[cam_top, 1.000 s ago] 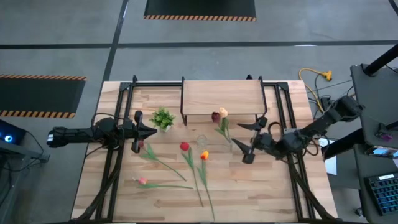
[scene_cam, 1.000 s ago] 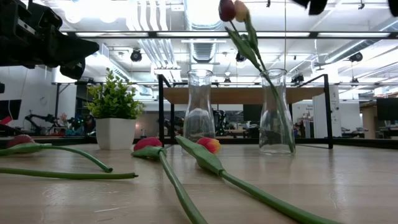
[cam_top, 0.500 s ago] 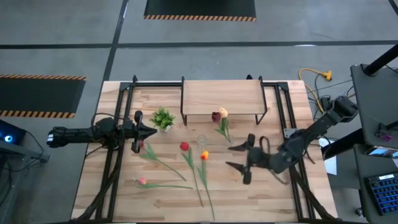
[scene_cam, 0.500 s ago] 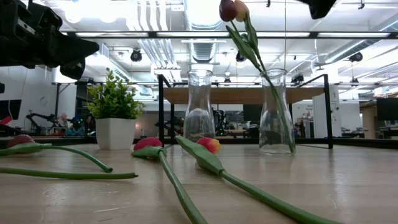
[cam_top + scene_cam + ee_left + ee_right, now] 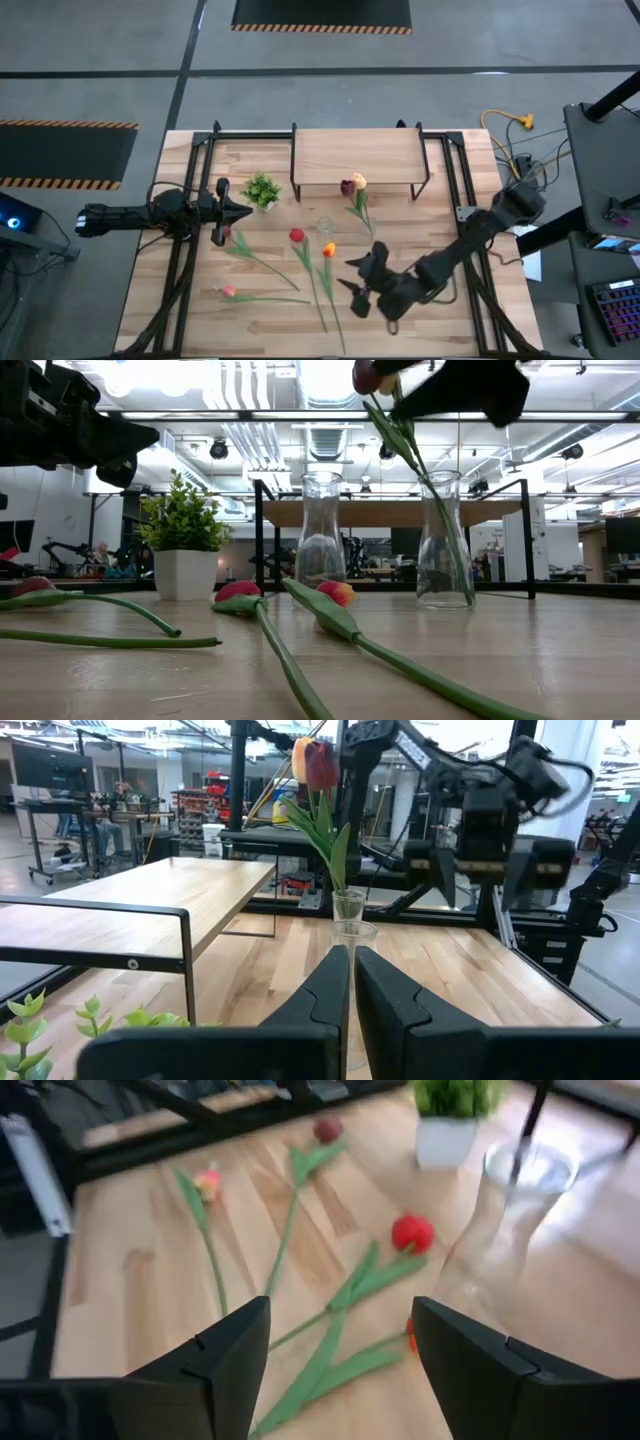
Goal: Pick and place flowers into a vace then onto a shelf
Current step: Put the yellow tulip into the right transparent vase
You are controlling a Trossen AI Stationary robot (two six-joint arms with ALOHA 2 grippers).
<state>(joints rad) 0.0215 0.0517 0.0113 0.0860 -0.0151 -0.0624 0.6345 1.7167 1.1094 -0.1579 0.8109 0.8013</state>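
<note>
Left gripper (image 5: pixel 222 213) waits by the potted plant (image 5: pixel 262 189), unmoved, jaws together. Four flowers (image 5: pixel 305 262) lie loose on the table; two stand in the vase (image 5: pixel 372 237) before the shelf (image 5: pixel 355 156). Right gripper (image 5: pixel 357 284), jaws apart and empty, has swung from the vase to just beside the orange tulip (image 5: pixel 328 250); next pick likely.

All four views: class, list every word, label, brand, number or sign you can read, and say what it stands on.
None can be read on the vases, the flowers, the shelf or either arm.
The background room in the low view and the left wrist view shows no legible signs.
</note>
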